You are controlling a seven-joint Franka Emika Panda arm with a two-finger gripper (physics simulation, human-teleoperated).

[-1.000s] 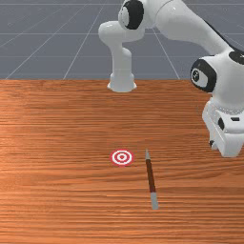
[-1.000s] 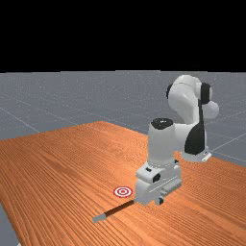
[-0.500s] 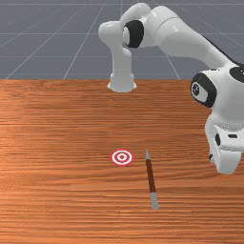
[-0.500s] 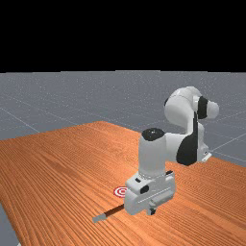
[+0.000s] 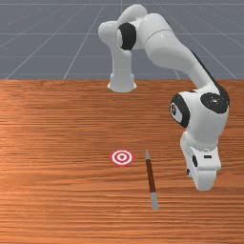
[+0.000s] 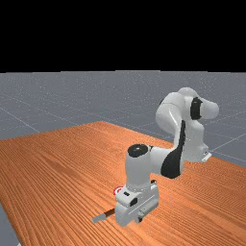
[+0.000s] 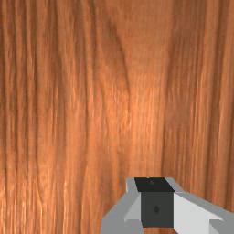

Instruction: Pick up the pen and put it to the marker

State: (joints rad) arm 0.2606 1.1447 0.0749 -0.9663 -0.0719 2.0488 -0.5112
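Lengthwise toward arm base (image 5: pixel 122 83), pen (image 5: pixel 150 175) tip-first.

The arm (image 5: pixel 169 45) rises from its base (image 5: pixel 122 82) to a bent elbow (image 5: pixel 139 33), then slopes down toward the front view's right. Below the wrist (image 5: pixel 204 114) hangs the hand (image 5: pixel 201 159), leaning a little in that view. In the far view, the jaws (image 6: pixel 139 219) sit low beneath it.

Front view faces the arm (image 5: pixel 167 45), far view stands back.
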